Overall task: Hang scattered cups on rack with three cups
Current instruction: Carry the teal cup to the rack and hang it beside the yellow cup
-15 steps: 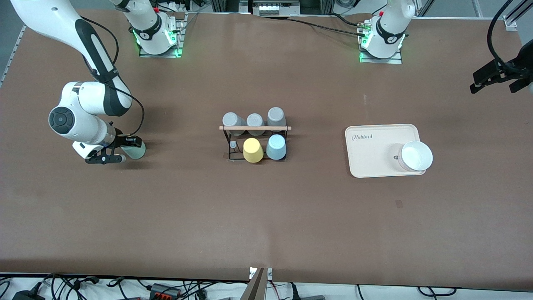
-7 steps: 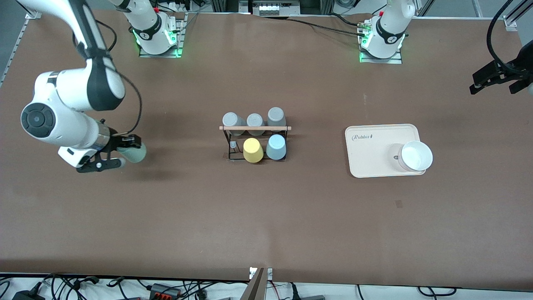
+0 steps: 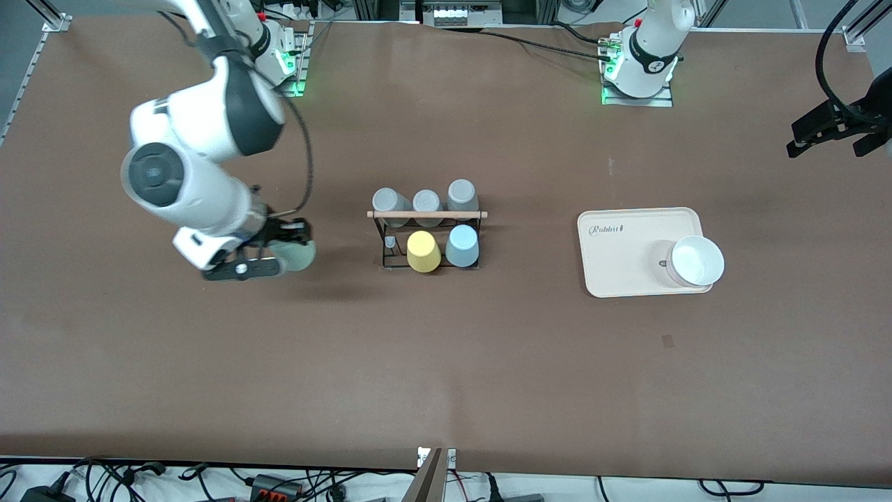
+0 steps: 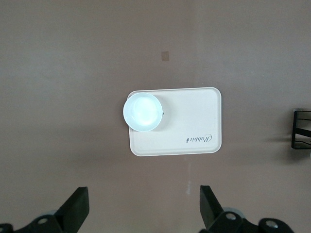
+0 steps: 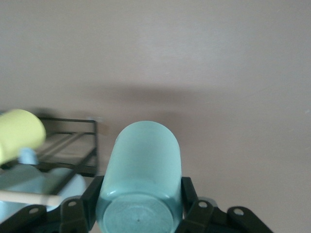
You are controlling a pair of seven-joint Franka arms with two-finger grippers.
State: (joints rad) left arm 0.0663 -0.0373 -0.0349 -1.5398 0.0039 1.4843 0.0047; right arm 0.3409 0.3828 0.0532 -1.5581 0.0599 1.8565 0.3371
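While aloft, right tool clamping mint cup.

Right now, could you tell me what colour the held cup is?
Pale mint green cup; right wrist view shows it best.

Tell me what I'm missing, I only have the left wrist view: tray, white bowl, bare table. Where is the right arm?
Observer: The right gripper is up over the table at the right arm's end of the rack, shut on the mint green cup.
Operator: How is that cup sitting in the grip?
Observer: On its side, its flat base toward the right wrist camera.
Operator: What's on the rack now?
Observer: Three grey cups, a yellow cup and the light blue cup.
Operator: Any free peg?
Observer: One bare peg beside the yellow cup.
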